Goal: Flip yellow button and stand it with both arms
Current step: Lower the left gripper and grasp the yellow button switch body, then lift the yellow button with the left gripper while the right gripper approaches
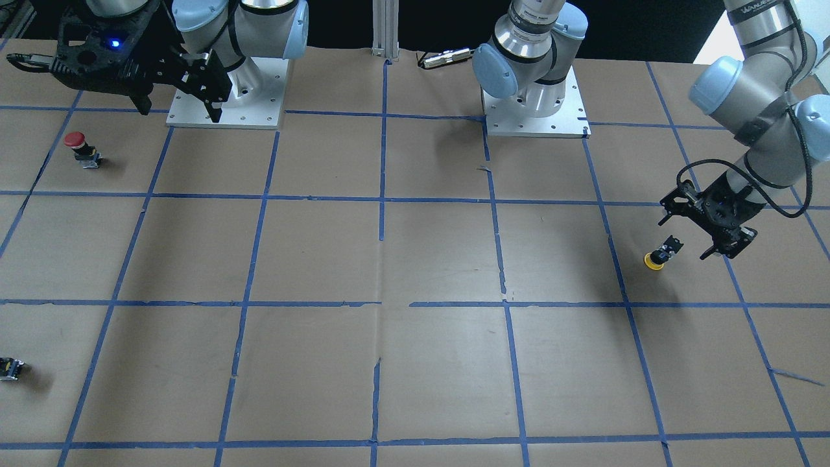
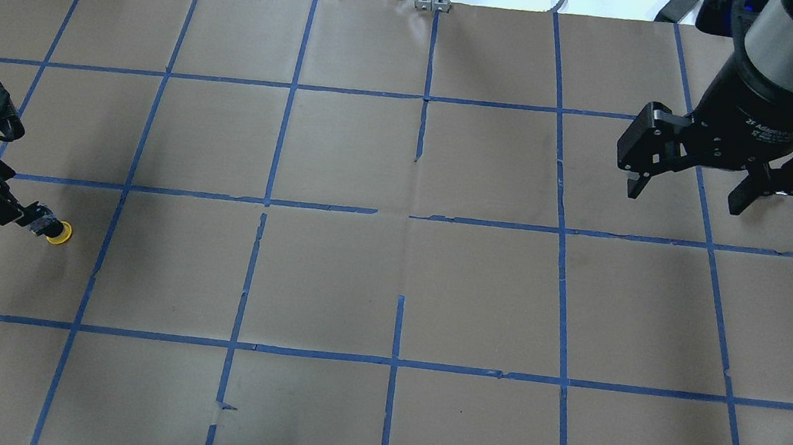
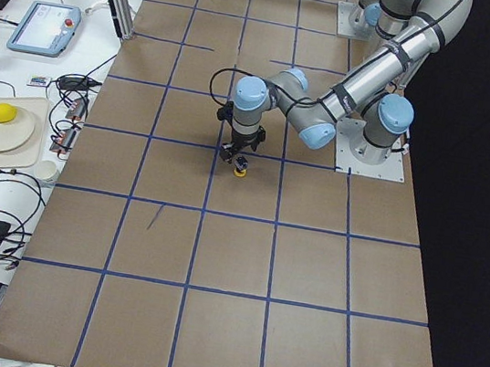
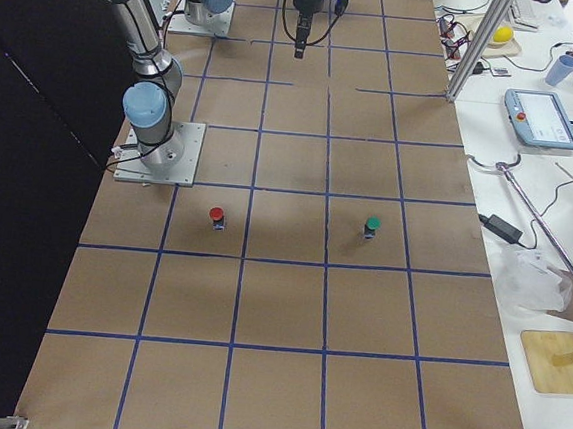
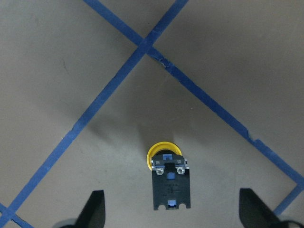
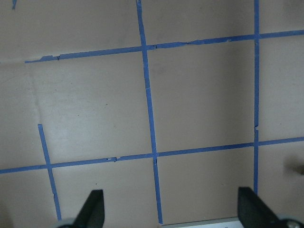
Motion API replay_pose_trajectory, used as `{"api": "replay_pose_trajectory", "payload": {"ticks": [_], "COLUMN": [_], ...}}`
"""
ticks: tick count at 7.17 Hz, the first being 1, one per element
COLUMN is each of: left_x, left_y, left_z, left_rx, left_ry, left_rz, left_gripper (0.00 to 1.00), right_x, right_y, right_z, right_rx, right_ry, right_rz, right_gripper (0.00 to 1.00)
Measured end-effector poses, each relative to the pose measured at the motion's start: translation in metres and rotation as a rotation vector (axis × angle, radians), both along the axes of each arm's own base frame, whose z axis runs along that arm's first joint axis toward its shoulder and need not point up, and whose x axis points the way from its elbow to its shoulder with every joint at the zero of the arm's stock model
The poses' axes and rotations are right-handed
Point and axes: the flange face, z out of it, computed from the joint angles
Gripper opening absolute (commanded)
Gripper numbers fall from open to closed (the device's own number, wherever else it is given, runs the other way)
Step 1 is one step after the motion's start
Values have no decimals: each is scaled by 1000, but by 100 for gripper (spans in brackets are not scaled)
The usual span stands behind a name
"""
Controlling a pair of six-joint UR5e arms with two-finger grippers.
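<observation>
Yellow button (image 1: 661, 254) on the brown paper of the table (image 1: 415, 259), toward the left edge and about midway between the robot's edge and the operators' edge, near a crossing of blue tape lines (image 5: 118, 78). Apparently upside down: round yellow cap flat on the paper, black body with two small screws uppermost. Long axis judged close to upright, cap end pointing down, terminal end pointing up toward the wrist camera; a slight lean not ruled out. Left gripper (image 5: 171, 204) just above, spread wide, fingers (image 5: 95, 211) on either side of the body and, as far as seen, touching nothing. Probably so placed to straddle the narrow body and close across its flat sides, with the cap as a broad foot underneath to steady the grasp. Farther across, over the right half and about midway between the robot's edge and the operators' edge, right gripper (image 2: 687, 197) high above the paper, likewise spread and empty; presumably stationed clear of the work for a hand-over in the air, as called for to turn the cap uppermost. Farthest, toward the right edge, red button (image 1: 76, 146) upright, cap up, no part of the job.
</observation>
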Motion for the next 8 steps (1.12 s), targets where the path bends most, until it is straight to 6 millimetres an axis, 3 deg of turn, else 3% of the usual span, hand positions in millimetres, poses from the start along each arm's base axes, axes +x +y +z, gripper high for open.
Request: {"api": "replay_pose_trajectory", "payload": {"ticks": [2, 3, 5, 6, 8], "left_x": [-1, -1, 1, 2, 1], "left_y": [4, 4, 2, 1, 2], "left_z": [-15, -21, -24, -24, -20], "left_rx": [1, 15, 21, 21, 19], "left_ry": [-9, -6, -6, -8, -10], "left_rz": [-15, -13, -14, -16, -19], "left_gripper": [88, 79, 33, 19, 10], "right_x": [-2, -2, -3, -3, -2], "right_y": [-2, -2, -3, -3, -3], "right_z": [-1, -2, -3, -3, -3], "right_rx": [1, 2, 6, 7, 9], "right_ry": [0, 1, 1, 2, 2], "right_rz": [-4, -5, -6, -6, -4], "right_gripper": [100, 100, 100, 100, 100]}}
